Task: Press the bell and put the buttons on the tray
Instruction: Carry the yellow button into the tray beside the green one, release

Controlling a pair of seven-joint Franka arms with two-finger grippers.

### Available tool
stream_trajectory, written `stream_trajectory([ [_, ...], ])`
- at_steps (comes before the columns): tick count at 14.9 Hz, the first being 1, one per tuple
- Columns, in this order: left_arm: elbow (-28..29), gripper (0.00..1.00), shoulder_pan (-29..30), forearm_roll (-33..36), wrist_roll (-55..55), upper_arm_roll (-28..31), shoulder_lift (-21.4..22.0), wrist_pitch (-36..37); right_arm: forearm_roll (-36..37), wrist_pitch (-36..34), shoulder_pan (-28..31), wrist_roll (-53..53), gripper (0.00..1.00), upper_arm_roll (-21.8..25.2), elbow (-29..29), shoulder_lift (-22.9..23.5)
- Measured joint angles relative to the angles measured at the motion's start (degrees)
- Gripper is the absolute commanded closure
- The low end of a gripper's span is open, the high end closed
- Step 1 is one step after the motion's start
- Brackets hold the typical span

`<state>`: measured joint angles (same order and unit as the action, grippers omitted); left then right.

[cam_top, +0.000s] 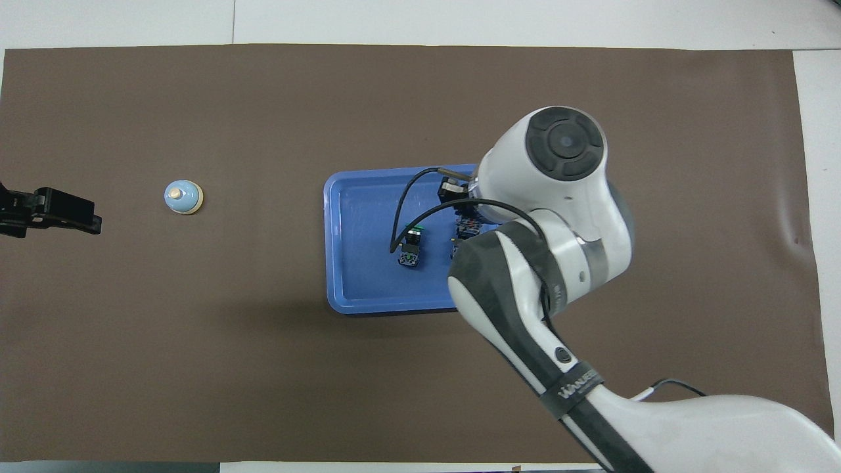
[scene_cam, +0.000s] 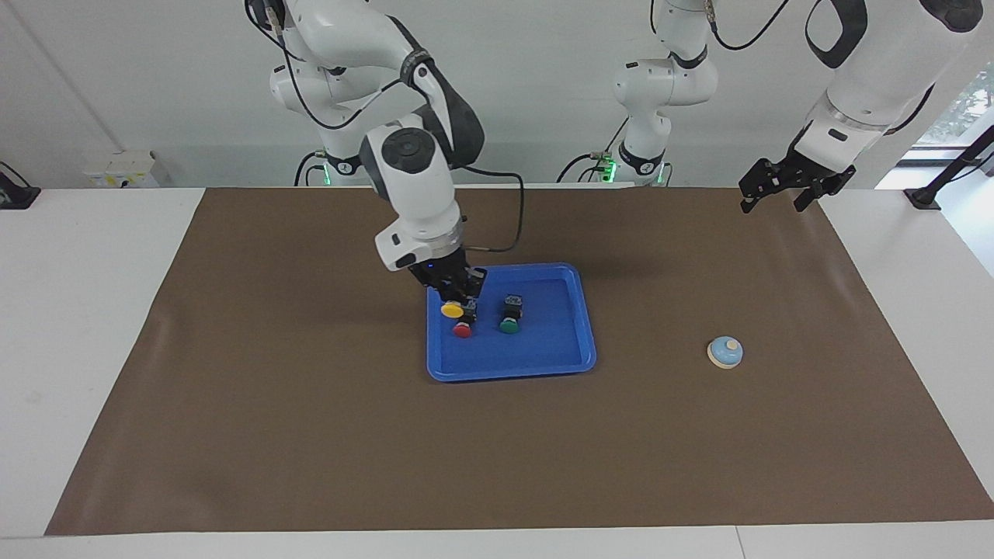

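The blue tray lies mid-mat; it also shows in the overhead view. The green button and the red button lie on it. My right gripper is raised over the tray, shut on the black body of the yellow button. In the overhead view the right arm hides the yellow button; the green button shows. The bell stands on the mat toward the left arm's end, also in the overhead view. My left gripper waits open, raised over the mat's edge.
A brown mat covers the white table. A black cable from the right wrist hangs over the tray. Bare mat lies all round the tray and between the tray and the bell.
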<state>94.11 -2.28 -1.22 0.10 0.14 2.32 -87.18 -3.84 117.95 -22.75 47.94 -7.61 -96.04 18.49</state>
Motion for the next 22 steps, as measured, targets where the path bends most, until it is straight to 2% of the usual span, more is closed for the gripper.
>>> stream_trajectory([
  [4,0.0,0.0,0.0,0.0,0.0,0.0,0.0,0.0,1.3,0.9,-7.8,6.9,1.0,0.3,7.5,9.2],
  [6,0.0,0.0,0.0,0.0,0.0,0.0,0.0,0.0,1.9,3.1,-10.3,8.9,1.0,0.4,9.6,12.4],
  [11,0.0,0.0,0.0,0.0,0.0,0.0,0.0,0.0,7.3,6.8,-14.9,12.8,1.0,0.5,10.3,16.6],
  [14,0.0,0.0,0.0,0.0,0.0,0.0,0.0,0.0,8.1,9.2,-15.1,13.0,1.0,0.7,10.3,19.3],
  [16,0.0,0.0,0.0,0.0,0.0,0.0,0.0,0.0,8.1,9.2,-15.0,13.0,1.0,0.9,10.7,19.3],
  [17,0.0,0.0,0.0,0.0,0.0,0.0,0.0,0.0,8.1,9.2,-14.9,13.0,0.9,1.0,10.7,19.4],
  [18,0.0,0.0,0.0,0.0,0.0,0.0,0.0,0.0,8.1,9.2,-14.8,13.1,0.2,1.0,10.7,19.4],
  [19,0.0,0.0,0.0,0.0,0.0,0.0,0.0,0.0,8.1,9.2,-14.8,13.5,0.0,1.0,10.7,19.4],
  [22,0.0,0.0,0.0,0.0,0.0,0.0,0.0,0.0,8.1,7.5,-15.0,15.8,0.0,1.0,11.0,19.3],
])
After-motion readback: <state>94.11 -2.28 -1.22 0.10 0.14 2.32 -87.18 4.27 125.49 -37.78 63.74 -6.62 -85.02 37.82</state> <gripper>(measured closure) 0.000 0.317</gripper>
